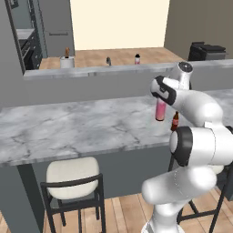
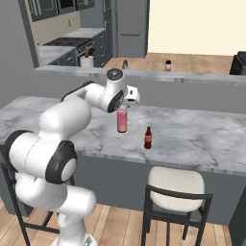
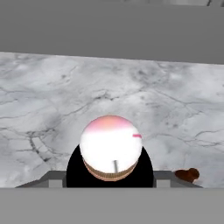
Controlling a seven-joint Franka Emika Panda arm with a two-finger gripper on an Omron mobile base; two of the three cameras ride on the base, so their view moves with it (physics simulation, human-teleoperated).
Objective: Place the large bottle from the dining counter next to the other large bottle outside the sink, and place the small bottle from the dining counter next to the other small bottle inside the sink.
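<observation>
Nearest the base stands a cream-cushioned stool (image 2: 175, 185) tucked under the dining counter (image 2: 202, 139), whose marble top carries the small bottle from the dining counter (image 2: 148, 138) upright, just beside the tall pink bottle (image 2: 122, 120). The gripper (image 2: 124, 104) sits down over the pink bottle's top, apparently clamped on it, though the fingers themselves are hidden. Farther back, a small capped bottle (image 2: 167, 65) stands near a faucet (image 2: 125, 63).

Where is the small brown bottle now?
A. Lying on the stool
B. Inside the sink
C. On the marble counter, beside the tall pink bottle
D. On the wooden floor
C: the small brown bottle stands upright on the marble counter, a little apart from the tall pink bottle.
</observation>
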